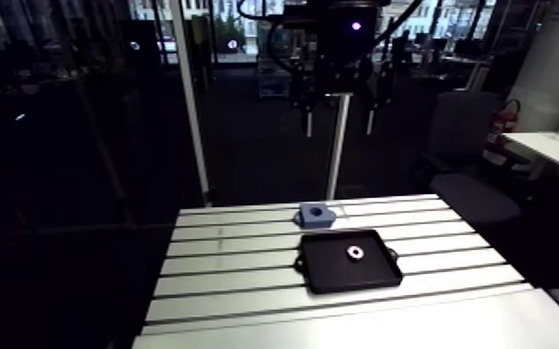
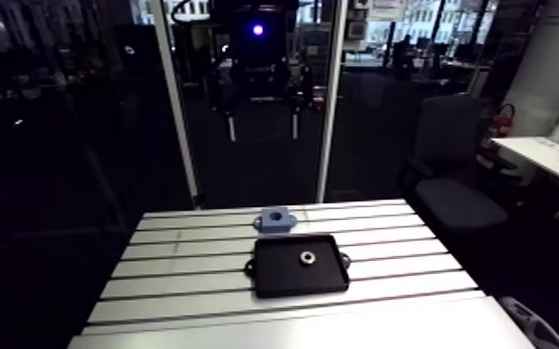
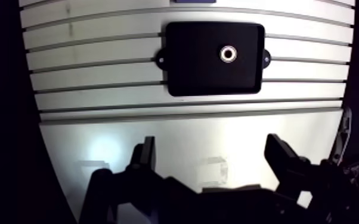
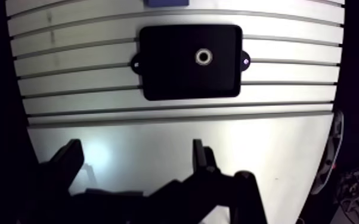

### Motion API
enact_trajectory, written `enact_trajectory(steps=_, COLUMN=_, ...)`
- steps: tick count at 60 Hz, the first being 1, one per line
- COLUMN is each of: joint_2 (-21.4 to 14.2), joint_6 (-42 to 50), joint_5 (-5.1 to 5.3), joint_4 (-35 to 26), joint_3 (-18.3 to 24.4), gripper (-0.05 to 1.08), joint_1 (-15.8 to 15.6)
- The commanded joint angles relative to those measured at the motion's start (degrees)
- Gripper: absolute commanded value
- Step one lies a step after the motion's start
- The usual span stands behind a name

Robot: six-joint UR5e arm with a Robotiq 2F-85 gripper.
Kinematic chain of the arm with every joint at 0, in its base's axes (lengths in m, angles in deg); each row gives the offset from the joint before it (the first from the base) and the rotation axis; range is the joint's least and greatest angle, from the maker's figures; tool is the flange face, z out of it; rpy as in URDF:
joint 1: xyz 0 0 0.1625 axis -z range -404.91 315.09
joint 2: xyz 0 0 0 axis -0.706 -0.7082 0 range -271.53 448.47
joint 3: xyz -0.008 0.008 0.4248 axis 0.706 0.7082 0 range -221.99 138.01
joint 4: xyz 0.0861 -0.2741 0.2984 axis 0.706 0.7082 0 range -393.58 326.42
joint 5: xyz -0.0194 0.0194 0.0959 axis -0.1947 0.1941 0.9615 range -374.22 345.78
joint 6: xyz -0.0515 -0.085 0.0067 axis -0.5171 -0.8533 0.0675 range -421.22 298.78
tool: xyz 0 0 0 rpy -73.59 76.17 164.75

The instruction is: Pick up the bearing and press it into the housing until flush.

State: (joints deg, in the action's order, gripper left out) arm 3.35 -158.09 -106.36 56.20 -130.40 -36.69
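Observation:
A small silver ring bearing [image 3: 229, 53] lies inside a black tray [image 3: 194, 71] on the slotted table. Just beyond the tray's far edge stands the blue housing block [image 1: 316, 214] with a round bore in its top. My gripper [image 3: 212, 152] hangs high above the table's near part, well short of the tray, with its fingers [image 3: 145, 156] wide apart and nothing between them. In the arm view the gripper [image 1: 338, 111] shows small near the top, far above the parts.
The tray has two small lugs on its sides [image 3: 160, 59]. Bare slotted aluminium [image 1: 227, 269] stretches beside the tray, and a smooth plate [image 3: 158, 137] forms the table's near strip. The table's edges drop into dark room on both sides.

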Motion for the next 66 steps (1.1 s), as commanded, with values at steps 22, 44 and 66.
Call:
enact_trajectory(steps=22, joint_2=2.0, joint_6=-11.9, joint_5=0.4, joint_4=21.5, joint_3=-13.0, gripper=0.0, joint_1=6.4)
enact_trajectory(steps=44, joint_2=6.4, joint_6=-11.8, joint_5=0.51, joint_4=22.4, joint_3=-13.7, gripper=0.0, joint_1=6.4)
enact_trajectory(steps=66, joint_2=9.5, joint_6=-10.9, joint_5=0.44, joint_4=24.1, joint_3=-15.0, gripper=0.0, joint_1=6.7)
